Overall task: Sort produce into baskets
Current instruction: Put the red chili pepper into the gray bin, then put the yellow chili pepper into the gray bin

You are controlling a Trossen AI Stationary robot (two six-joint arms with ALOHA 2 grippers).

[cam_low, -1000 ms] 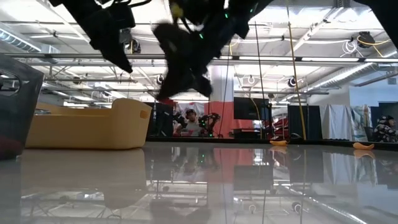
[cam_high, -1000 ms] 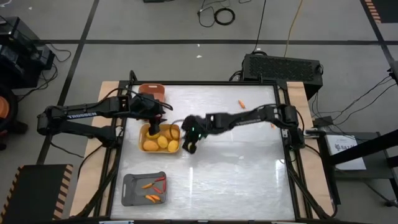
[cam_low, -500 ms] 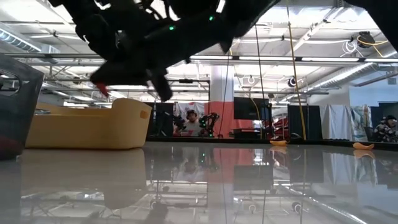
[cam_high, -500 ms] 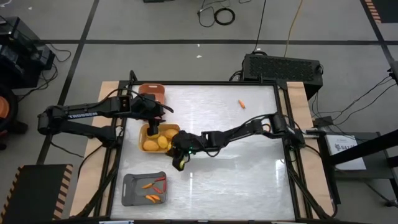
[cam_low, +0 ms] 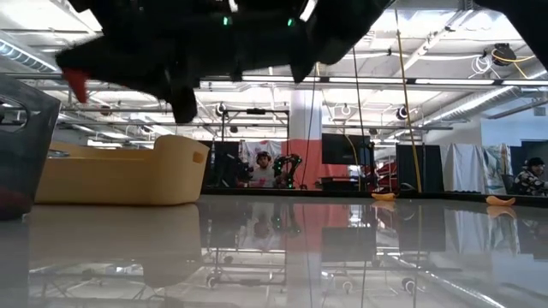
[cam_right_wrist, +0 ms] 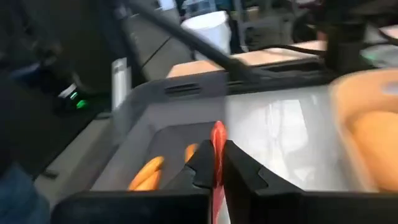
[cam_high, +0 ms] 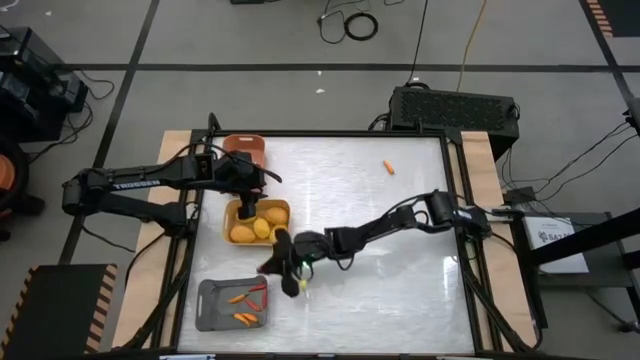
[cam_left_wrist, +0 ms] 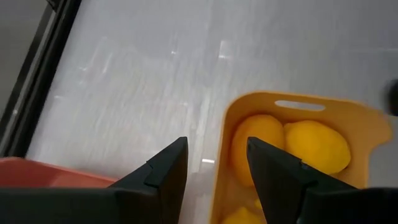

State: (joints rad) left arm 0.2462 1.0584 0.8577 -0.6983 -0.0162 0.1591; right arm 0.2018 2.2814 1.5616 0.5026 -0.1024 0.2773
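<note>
Only thing I can actually read is the white "TROSSEN" lettering along my left arm [cam_high: 133, 184], on the long link just beside the yellow basket [cam_high: 236, 213]. Nothing else legible on my end.

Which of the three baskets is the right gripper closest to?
The grey basket: the right gripper, shut on a thin red chili pepper, is just beyond its corner, past the yellow basket and far from the salmon-orange basket.

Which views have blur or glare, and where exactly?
Right wrist view: the yellow basket and grey basket are smeared; the red chili pepper between the right pincer's fingers stays sharper. Low view: the arms overhead are blurred, and the table mirrors the room.
</note>
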